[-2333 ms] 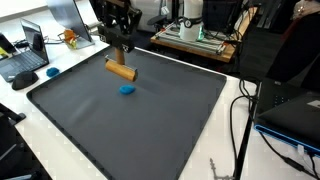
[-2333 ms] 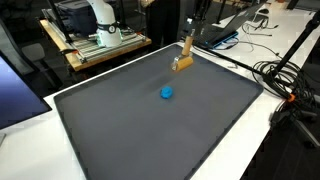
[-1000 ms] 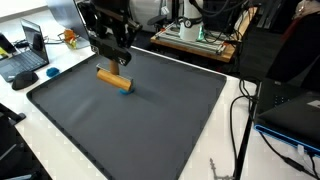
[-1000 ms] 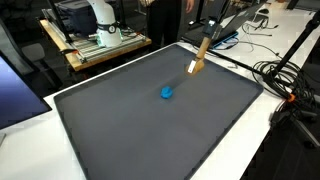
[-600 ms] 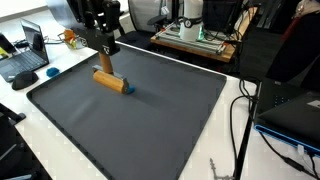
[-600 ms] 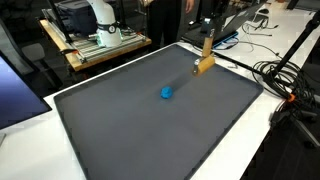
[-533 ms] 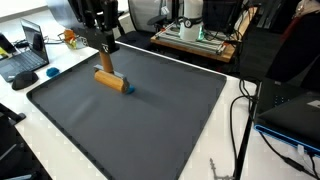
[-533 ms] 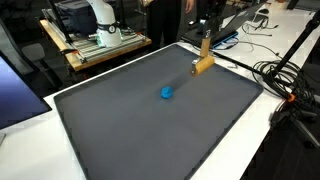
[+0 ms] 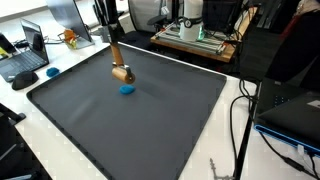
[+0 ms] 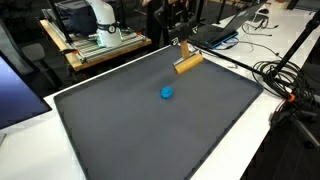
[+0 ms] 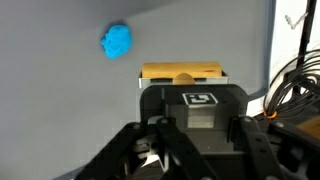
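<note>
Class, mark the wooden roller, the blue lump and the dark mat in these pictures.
roller [image 10: 188, 62]: in an exterior view, middle of its long side.
blue lump [image 11: 117, 41]: wrist view, its centre.
mat [image 10: 150, 130]: in an exterior view, bare part near its middle.

We see the roller [image 11: 181, 73] as pale wood, smooth and matt, and the gripper [image 11: 188, 90] as black plastic with a faint gloss. The blue lump [image 11: 117, 41] looks soft and dull to us. The dark grey mat [image 9: 150, 125] reads as matt, fine-textured cloth.
</note>
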Controlling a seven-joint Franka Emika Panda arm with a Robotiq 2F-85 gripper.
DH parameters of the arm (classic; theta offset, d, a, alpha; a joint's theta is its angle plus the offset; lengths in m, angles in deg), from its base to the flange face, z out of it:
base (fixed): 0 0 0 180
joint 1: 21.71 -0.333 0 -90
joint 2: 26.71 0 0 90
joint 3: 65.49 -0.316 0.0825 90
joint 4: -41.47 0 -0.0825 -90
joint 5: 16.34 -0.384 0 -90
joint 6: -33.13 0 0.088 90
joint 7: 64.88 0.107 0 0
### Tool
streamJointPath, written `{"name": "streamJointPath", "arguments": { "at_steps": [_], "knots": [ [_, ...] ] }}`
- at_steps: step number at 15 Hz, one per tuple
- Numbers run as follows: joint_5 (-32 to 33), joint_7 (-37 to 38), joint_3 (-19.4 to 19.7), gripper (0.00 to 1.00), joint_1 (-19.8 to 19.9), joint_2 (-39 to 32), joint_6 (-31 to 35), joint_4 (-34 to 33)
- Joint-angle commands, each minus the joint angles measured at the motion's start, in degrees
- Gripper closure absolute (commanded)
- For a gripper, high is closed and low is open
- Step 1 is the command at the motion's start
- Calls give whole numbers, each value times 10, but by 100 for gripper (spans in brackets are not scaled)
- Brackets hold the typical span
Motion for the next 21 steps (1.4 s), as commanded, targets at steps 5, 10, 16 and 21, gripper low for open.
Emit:
{"name": "streamJointPath", "arguments": {
  "at_steps": [5,10,16,21],
  "knots": [
    [-207,-35,42,79,-1,146,167,224],
    [-343,-84,60,79,-6,175,241,285],
    [-471,-132,67,79,-4,170,280,305],
    [-582,-237,73,79,-5,159,270,301]
  ]
}}
